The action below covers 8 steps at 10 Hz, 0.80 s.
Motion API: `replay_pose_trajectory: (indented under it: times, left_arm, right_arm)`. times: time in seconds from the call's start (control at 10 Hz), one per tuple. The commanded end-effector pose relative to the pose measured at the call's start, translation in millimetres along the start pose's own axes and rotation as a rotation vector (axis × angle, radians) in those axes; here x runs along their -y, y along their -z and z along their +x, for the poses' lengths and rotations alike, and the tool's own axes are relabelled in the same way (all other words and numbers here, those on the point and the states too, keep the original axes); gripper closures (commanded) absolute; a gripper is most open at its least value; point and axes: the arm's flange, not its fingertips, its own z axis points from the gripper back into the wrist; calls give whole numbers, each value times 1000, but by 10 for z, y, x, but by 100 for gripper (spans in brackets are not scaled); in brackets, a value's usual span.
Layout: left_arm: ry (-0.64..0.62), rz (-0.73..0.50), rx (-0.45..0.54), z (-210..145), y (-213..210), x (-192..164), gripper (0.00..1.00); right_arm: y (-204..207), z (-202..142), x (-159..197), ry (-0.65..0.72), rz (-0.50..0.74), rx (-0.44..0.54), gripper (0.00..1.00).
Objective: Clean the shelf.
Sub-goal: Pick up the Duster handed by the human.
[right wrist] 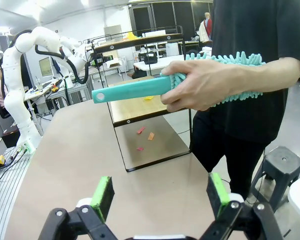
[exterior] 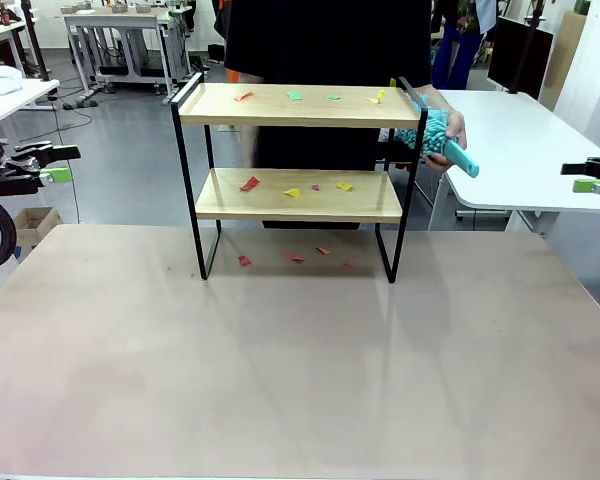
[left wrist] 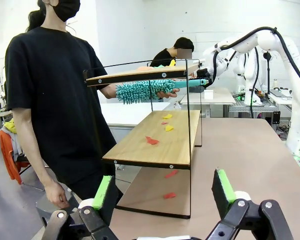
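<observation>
The left hand (left wrist: 162, 192) stands wide open with nothing between its two green pads, out past the left edge of the desk (exterior: 300, 380). The right hand (right wrist: 160, 195) is just as wide open and empty, off the desk's right edge. The near part of the desk is bare.

The shelf (exterior: 370, 205) stands upright at the middle of the far part of the desk, with two wooden boards in a black frame. On the desk under the shelf lie three red scraps (exterior: 294, 257), with perhaps a fourth, too faint to be sure. The lower board carries four scraps: two red and two yellow. The top board also carries four: one red, two green and one yellow.

Behind the shelf stands one person (exterior: 320, 40) in a black top. The person's hand (exterior: 452, 130) grips one teal duster (exterior: 435, 135) at the shelf's right end, just below the top board. Its fluffy head points in toward the shelf and its flat handle points outward.
</observation>
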Motion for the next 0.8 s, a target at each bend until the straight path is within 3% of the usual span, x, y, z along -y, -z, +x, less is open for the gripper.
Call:
replay_pose_trajectory:
  times: [0.0, 0.6, 0.7]
  left_arm:
    - [14, -3, -2, 24, -4, 3, 0]
    - [14, -3, -2, 24, -4, 3, 0]
    - [14, -3, -2, 24, -4, 3, 0]
  right_arm:
    - [2, 18, -5, -3, 1, 0, 0]
    - [0, 0, 0, 0, 0, 0, 0]
    - [-60, 297, -77, 9, -35, -27, 0]
